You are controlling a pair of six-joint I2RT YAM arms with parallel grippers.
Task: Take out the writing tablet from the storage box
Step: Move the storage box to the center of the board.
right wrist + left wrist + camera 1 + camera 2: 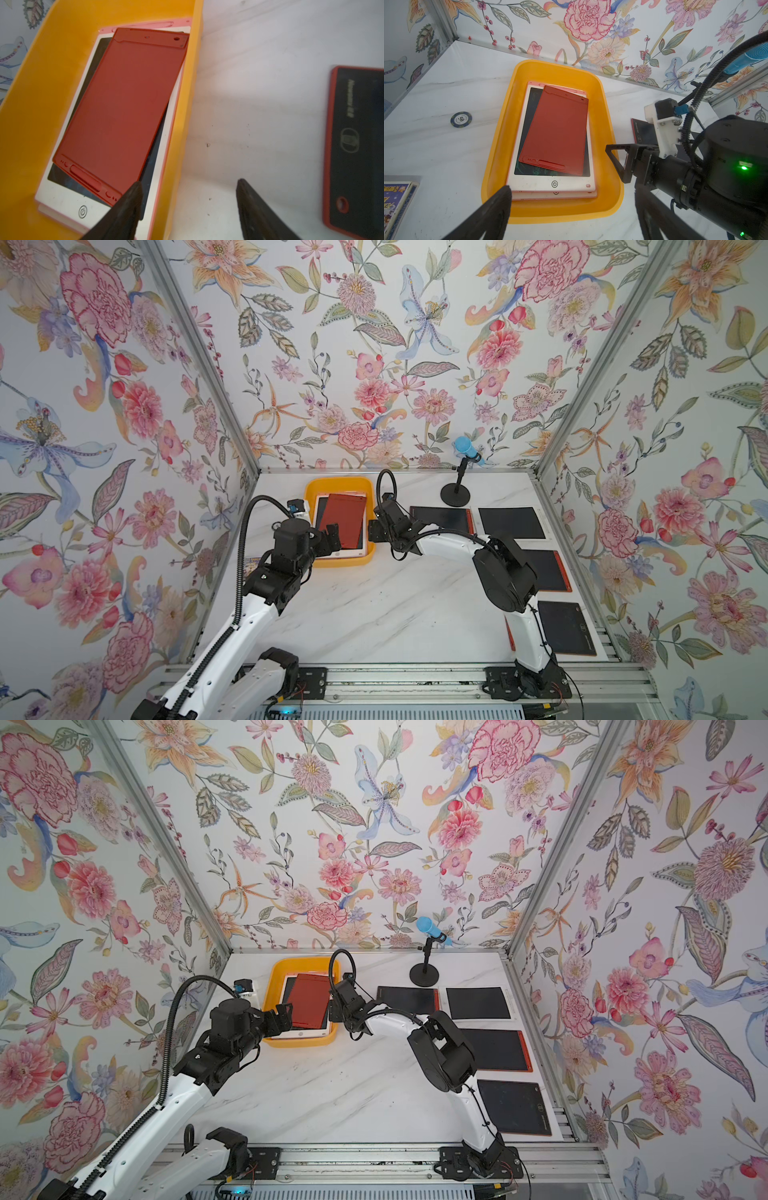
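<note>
The yellow-orange storage box (pixel 337 482) (pixel 304 963) (pixel 500 145) (pixel 41 83) sits at the back left of the table. In it a red writing tablet (pixel 345 517) (pixel 308 1000) (pixel 556 131) (pixel 122 108) lies askew, back up, on a stack of white tablets (pixel 533 182) (pixel 62 199). My left gripper (pixel 330 536) (pixel 282 1017) (pixel 572 193) hangs open over the box's near left end, holding nothing. My right gripper (pixel 375 529) (pixel 332 1011) (pixel 189 184) is open astride the box's right wall. One fingertip (pixel 136 187) is over the red tablet's near corner, the other over the table.
Several black tablets (pixel 442 517) (pixel 511 522) (pixel 548 570) (pixel 565 626) lie flat along the right side. A blue microphone (pixel 465 450) on a black stand is at the back. A poker chip (pixel 461 119) and a book (pixel 396 203) lie left of the box.
</note>
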